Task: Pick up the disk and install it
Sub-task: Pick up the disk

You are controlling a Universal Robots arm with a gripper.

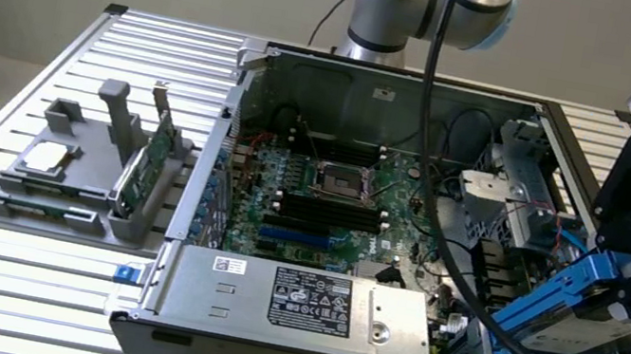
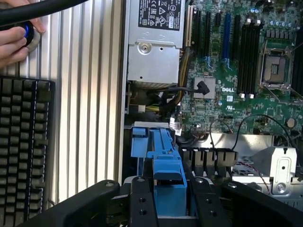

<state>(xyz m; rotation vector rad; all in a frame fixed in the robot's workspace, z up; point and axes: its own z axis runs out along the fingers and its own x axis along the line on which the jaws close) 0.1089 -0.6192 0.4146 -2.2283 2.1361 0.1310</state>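
Holding the disk, hand hangs beside black cable.

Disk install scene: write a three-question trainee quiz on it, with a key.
1. True or false: the gripper is clamped on the disk.
2. Where does the green circuit card stand? A: in the grey rack. B: in a motherboard slot. C: between the gripper's fingers.
3. Fill in: the plastic carrier framing the disk is ____ in colour.
Key: 1 true; 2 A; 3 blue.
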